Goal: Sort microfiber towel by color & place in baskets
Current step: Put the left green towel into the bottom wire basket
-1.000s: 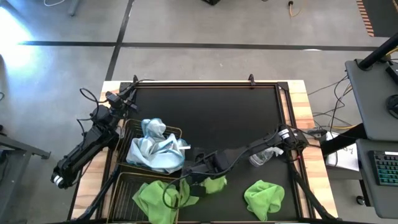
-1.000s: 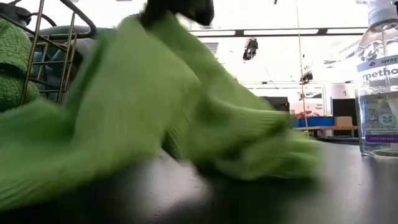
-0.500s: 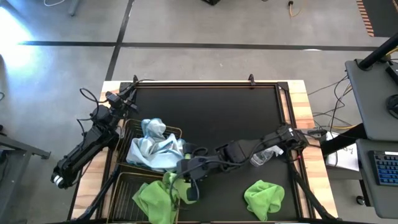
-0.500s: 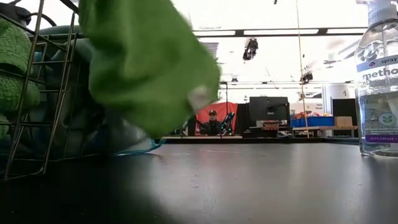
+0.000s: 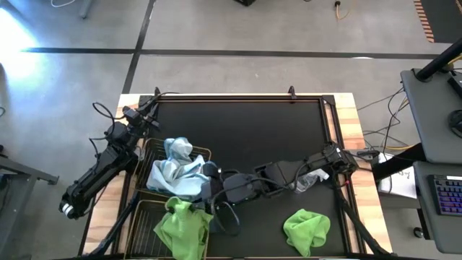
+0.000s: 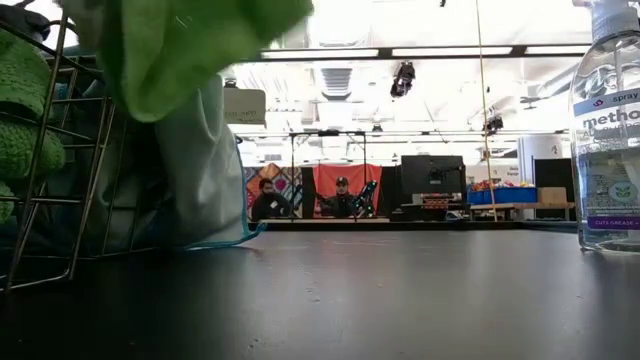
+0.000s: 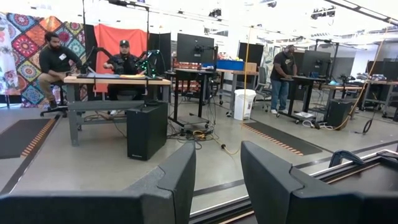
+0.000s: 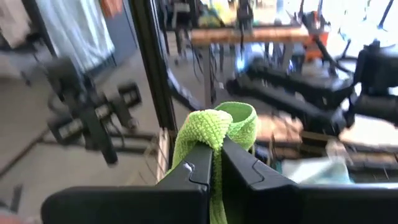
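Nearest the front edge of the table (image 5: pixel 245 130), a loose lime green towel (image 5: pixel 306 230) lies crumpled on the dark mat to the right, well apart from everything else. At the front left stands the near basket (image 5: pixel 144 224), a wire-mesh box that already holds a heap of green towels (image 5: pixel 180 232). Just above that heap is the right gripper (image 5: pixel 204 193), reaching across from the right side of the table with its arm stretched low over the mat; its fingers are pinched tight on a green towel (image 8: pixel 214 134), which the right wrist view shows bunched up between the two dark fingertips (image 8: pixel 202 162). In the low view this held towel hangs at the upper left (image 6: pixel 180 50), clear of the tabletop and beside the mesh wall of the basket. Directly behind the near basket, touching it, sits the far basket (image 5: pixel 204 152), filled with pale blue-white towels (image 5: pixel 177 173) that spill over its rim; a fold of one hangs down its side in the low view (image 6: pixel 205 170). To the right, beside the right arm's base, a clear spray bottle (image 5: pixel 307 180) stands on the mat. Off the table's left edge the left arm waits, and its gripper (image 7: pixel 217 177) points out into the room with its fingers parted and nothing between them. Far beyond, people (image 7: pixel 124 59) sit at a desk.
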`<state>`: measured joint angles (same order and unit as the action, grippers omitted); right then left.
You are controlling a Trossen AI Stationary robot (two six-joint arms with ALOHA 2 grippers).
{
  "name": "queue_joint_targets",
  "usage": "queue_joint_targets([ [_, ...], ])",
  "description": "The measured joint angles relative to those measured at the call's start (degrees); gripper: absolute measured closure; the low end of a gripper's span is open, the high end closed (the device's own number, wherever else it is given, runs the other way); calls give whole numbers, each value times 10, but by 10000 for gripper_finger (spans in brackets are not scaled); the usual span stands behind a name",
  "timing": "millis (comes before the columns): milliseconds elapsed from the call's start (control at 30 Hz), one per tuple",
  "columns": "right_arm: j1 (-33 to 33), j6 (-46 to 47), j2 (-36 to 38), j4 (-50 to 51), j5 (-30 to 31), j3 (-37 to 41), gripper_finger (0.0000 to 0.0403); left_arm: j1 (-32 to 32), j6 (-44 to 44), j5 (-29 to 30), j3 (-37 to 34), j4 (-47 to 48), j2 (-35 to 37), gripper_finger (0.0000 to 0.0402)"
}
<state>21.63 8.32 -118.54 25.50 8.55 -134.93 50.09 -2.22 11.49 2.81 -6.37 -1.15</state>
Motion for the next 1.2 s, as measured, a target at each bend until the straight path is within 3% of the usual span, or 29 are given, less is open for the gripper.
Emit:
queue_joint_targets([
  [267,0,7,0,-133,-73,0,392,0,0,0,0,0,0,288],
  [433,0,7,-1,-177,-75,0,392,0,0,0,0,0,0,288],
  [733,0,48,-24,-172,-77,-1,392,0,0,0,0,0,0,288],
  [1000,1,72,-57,-170,-194,0,392,0,0,0,0,0,0,288],
  [1200,1,83,-78,-160,-207,1,392,0,0,0,0,0,0,288],
])
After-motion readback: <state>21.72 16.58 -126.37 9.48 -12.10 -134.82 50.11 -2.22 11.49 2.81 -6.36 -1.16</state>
